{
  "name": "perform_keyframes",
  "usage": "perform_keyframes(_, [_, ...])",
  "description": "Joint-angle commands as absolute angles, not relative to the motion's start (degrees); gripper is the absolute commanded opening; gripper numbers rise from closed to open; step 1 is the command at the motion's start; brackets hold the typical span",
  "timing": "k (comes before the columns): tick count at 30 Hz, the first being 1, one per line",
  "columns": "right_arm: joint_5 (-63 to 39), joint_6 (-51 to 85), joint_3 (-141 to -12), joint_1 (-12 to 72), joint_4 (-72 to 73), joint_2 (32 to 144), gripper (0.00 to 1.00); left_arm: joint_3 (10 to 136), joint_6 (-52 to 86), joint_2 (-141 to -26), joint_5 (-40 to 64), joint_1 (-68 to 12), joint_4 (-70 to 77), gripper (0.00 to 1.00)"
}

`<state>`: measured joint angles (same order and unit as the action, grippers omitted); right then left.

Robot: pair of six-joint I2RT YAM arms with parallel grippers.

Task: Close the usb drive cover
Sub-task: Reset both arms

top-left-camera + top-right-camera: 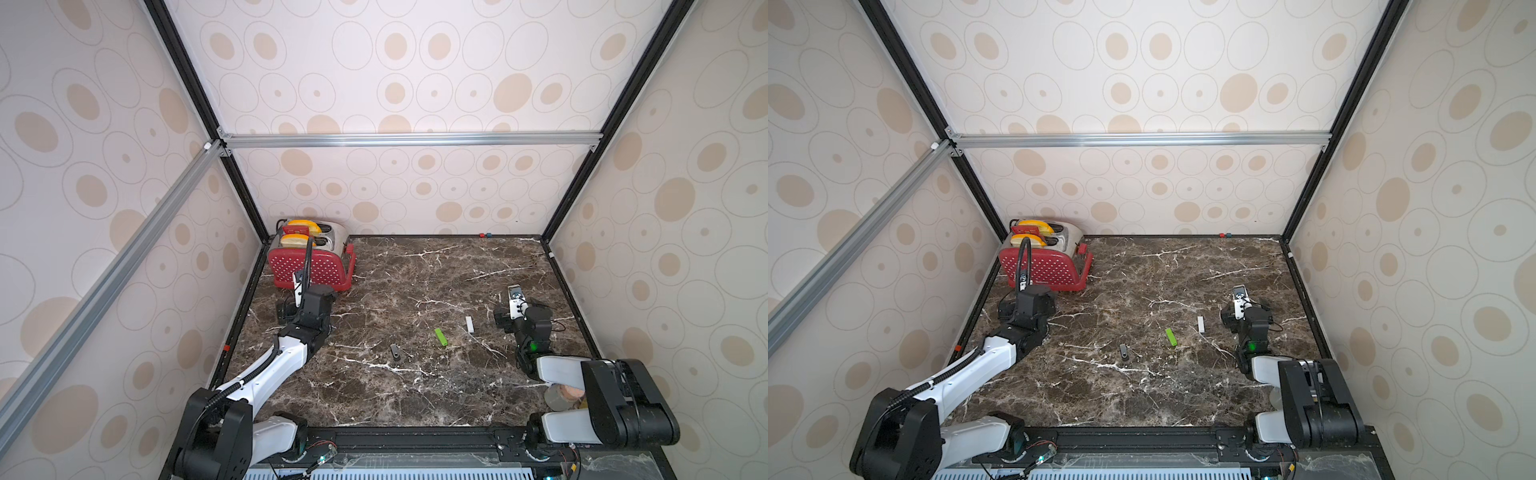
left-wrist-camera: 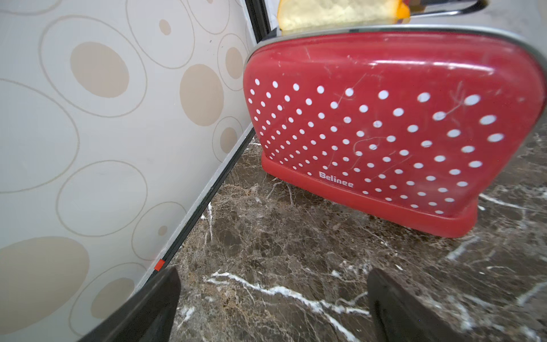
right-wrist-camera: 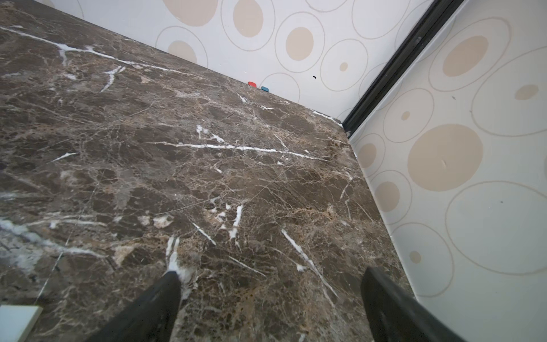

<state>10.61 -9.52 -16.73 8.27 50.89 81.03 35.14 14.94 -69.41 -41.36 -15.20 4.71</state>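
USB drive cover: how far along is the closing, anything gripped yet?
Done: nothing visible. The small black stick, the lime-green stick and the white stick lie free on the brown marble table; cover states are too small to tell. In hand: nothing; the left gripper, facing the red polka-dot toaster, and the right gripper are open and empty. Left: reach one, grip it, close its cover.

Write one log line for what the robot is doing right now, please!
left fingers open, empty, facing toaster | right fingers open, empty | black stick, green stick, white stick on table, untouched
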Motion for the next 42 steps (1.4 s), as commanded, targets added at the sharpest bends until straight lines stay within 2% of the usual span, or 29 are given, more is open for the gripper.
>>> perform_keyframes(1, [8.36, -9.60, -15.72, 8.00, 58.18, 84.58, 0.99, 32.95, 9.84, -70.28, -36.87, -12.05, 15.41, 0.99])
perform_keyframes(4, [8.63, -8.60, -14.48, 6.87, 67.00, 90.00, 0.99, 30.06, 6.25, -72.74, -37.91, -10.71, 22.74, 0.99])
perform_keyframes(6, [9.77, -8.06, -16.24, 6.95, 61.94, 88.66, 0.99, 28.34, 8.00, -75.24, -37.35, -8.92, 26.53, 0.99])
perform_keyframes(8, [7.92, -7.12, -18.47, 6.13, 55.21, 87.56, 0.99, 27.93, 6.26, -76.84, -31.37, -7.14, 29.32, 0.99])
perform_keyframes(11, [7.30, -6.95, -19.39, 5.72, 53.84, 87.60, 0.99, 29.44, 0.89, -79.55, -27.86, -6.86, 32.17, 0.99])
perform_keyframes(13, [6.84, -6.76, -19.81, 5.37, 53.32, 87.79, 0.99, 29.07, 0.81, -81.23, -30.33, -6.02, 33.99, 0.99])
perform_keyframes(18, [6.28, -6.08, -21.08, 4.96, 50.97, 87.85, 0.99, 26.55, 4.20, -86.12, -24.37, -2.23, 43.00, 0.99])
perform_keyframes(24, [4.43, -5.71, -21.88, 4.06, 49.31, 87.80, 0.99, 27.41, 3.97, -86.61, -19.62, -1.10, 41.00, 0.99])
perform_keyframes(27, [4.22, -5.54, -21.99, 3.97, 49.05, 87.80, 0.99, 23.57, 2.31, -89.51, -16.56, -1.10, 51.85, 0.99])
perform_keyframes(28, [4.03, -5.56, -22.01, 3.91, 48.98, 87.79, 0.99, 24.71, 2.67, -88.07, -16.26, -1.01, 46.90, 0.99])
perform_keyframes(42, [1.74, -4.52, -23.47, 2.36, 46.17, 87.85, 0.99, 23.77, 2.62, -88.11, -16.44, -0.96, 48.89, 0.99])
